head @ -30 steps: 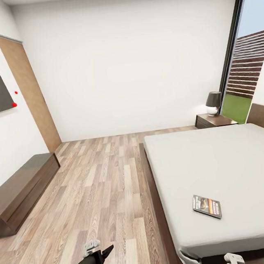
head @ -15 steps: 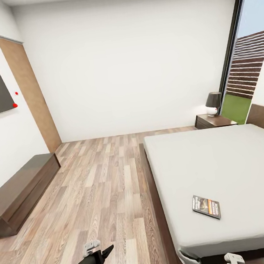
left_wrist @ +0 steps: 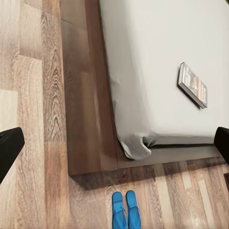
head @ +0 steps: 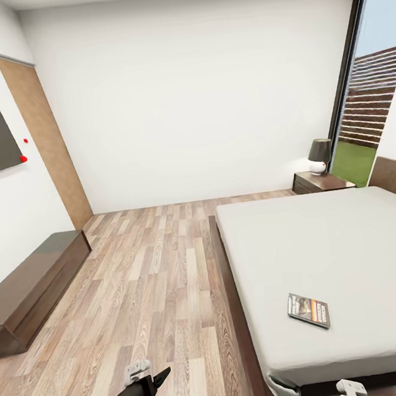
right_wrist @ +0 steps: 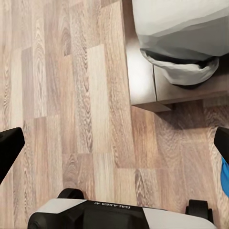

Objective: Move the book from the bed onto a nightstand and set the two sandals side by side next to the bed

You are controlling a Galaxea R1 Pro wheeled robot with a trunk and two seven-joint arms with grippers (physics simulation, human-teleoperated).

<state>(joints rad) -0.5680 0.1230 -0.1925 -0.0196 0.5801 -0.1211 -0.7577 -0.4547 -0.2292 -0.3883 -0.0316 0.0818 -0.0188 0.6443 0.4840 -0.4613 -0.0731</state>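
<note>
The bed (head: pixel 328 250) carries the book (head: pixel 308 310) flat on its soft grey mattress near the foot corner, while the nightstand (head: pixel 320 181) stands well apart by the headboard. The book looks thin, light and slightly floppy, so I judge pinching one edge across the covers works best. Both sandals (left_wrist: pixel 126 210) lie side by side on the floor by the bed's corner; the left gripper (left_wrist: pixel 114 148) and right gripper (right_wrist: pixel 114 148) are spread wide, empty.

Even, bright light is filling the bedroom, and daylight is coming through the tall window (head: pixel 375 83) on the head view's right. The white walls (head: pixel 197 93) are rendering slightly soft. Straight edges are bowing outward toward the head view's corners. The mattress (left_wrist: pixel 157 62) is casting a soft shadow onto the bed's dark base (left_wrist: pixel 90 119) in the left wrist view.
</note>
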